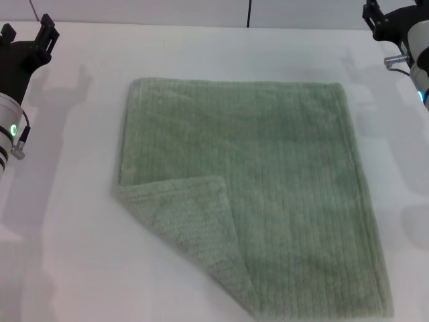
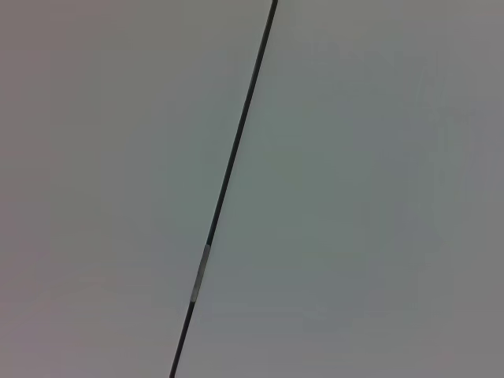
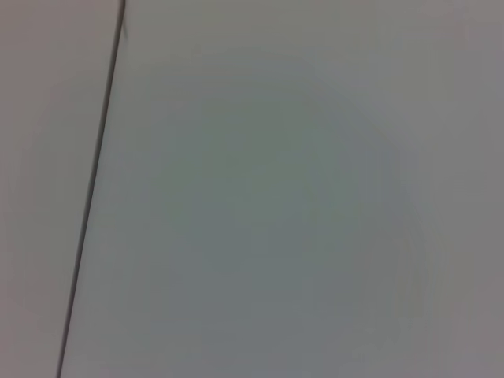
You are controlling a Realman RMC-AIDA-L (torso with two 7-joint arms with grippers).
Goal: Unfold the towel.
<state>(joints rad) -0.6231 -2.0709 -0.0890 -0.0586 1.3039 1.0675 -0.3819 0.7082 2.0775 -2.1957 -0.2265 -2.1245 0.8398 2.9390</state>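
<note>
Closest to us lies the towel (image 1: pixel 268 194), spread flat on the white table (image 1: pixel 67 268), its near edge running out of sight at the bottom of the head view. It is sage green with fine ribbed stripes, and nearly all of it is laid open; only the near-left corner is turned over onto the cloth, forming a paler triangular flap (image 1: pixel 188 221) whose fold line runs diagonally from the towel's left edge down toward its near edge. Our left gripper (image 1: pixel 27 40) hangs beyond the towel's far-left corner, well apart from the cloth, holding nothing, and its fingers are spread. Our right gripper (image 1: pixel 385 20) sits beyond the towel's far-right corner, also well apart from it and empty, and there too the fingers are spread. Beyond the towel's far edge a dark seam (image 1: pixel 249 13) runs up the wall behind the table. Both wrist views show only the pale wall with a thin seam (image 2: pixel 228 173) (image 3: pixel 94 181) running across.
</note>
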